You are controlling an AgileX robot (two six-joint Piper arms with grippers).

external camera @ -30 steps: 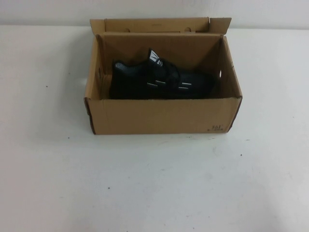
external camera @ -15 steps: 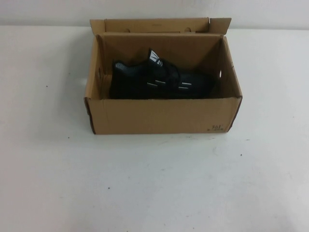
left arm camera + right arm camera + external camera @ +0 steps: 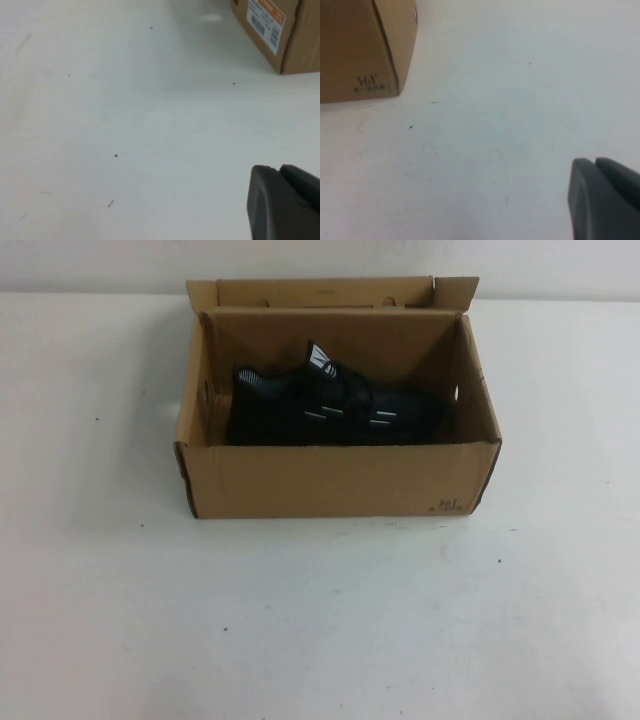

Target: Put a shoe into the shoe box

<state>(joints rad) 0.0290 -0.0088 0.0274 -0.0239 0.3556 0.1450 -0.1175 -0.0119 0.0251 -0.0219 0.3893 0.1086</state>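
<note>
The black shoe (image 3: 335, 405) with white dash marks lies inside the open brown shoe box (image 3: 330, 480), toe toward the right, lid flap raised at the back. Neither arm shows in the high view. In the left wrist view my left gripper (image 3: 277, 170) is shut and empty above bare table, with a box corner (image 3: 287, 35) and its orange-and-white label (image 3: 265, 19) some way off. My right gripper (image 3: 594, 162) is shut and empty too, apart from the box corner (image 3: 365, 50) with dark print.
A white table (image 3: 320, 620) with small dark specks surrounds the box. A pale wall (image 3: 320, 260) runs along the back edge.
</note>
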